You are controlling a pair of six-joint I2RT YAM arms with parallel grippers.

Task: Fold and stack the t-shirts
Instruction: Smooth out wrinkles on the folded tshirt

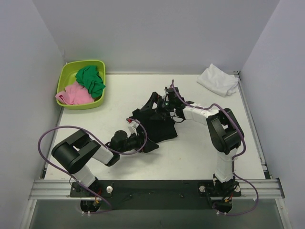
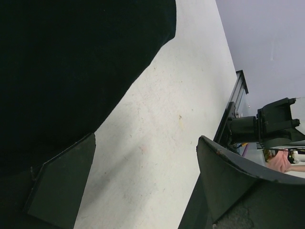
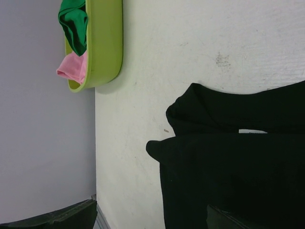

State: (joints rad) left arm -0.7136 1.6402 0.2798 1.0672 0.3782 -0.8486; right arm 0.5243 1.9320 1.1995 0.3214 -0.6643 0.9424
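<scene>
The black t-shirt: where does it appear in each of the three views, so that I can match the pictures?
Top external: the black t-shirt lies crumpled near the centre of the picture.
Left wrist: it fills the upper left.
Right wrist: it covers the lower right.
Shared landmark: the white table, seen beside the shirt in the left wrist and right wrist views too.

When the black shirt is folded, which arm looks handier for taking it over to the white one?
Probably the right. The white t-shirt lies in the far right corner, on that arm's side, and the right claw, at the far edge of the black t-shirt, is nearer it than the left claw.
</scene>
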